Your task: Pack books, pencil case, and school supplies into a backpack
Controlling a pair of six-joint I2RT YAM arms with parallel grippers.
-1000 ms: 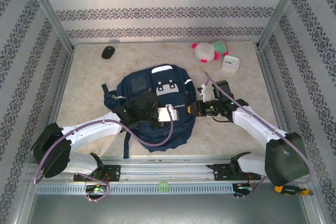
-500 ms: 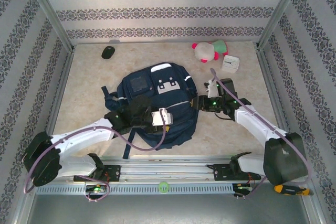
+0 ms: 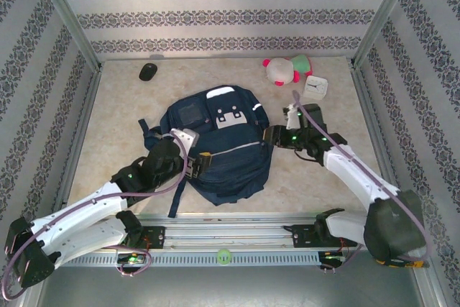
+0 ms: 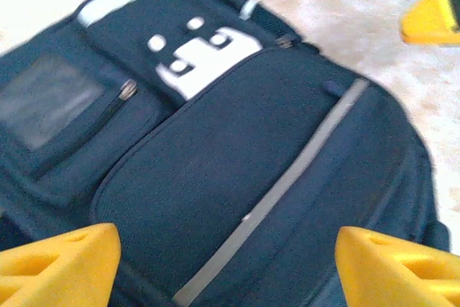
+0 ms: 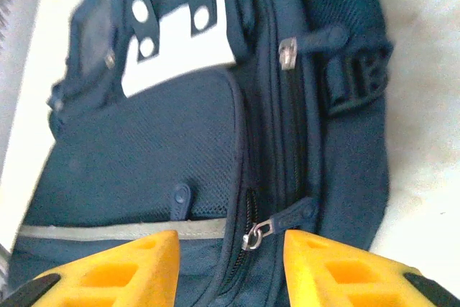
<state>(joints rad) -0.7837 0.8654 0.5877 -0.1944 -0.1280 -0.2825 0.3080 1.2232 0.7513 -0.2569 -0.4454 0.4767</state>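
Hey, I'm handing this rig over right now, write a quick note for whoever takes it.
Left gripper: open, empty, over the backpack front.
Right gripper: open at its right side, a zipper pull between the fingers, not gripped.
Backpack lies front up mid-table; zips look shut, contents hidden.
Left to do: confirm everything is inside, then pull both arms clear.

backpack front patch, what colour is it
The patch is white, against the navy backpack; clearest in the right wrist view.

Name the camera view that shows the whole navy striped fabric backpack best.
Top external: the navy striped fabric backpack appears whole. Left wrist shows its front pockets, blurred; right wrist its grey-white patch and side zippers.
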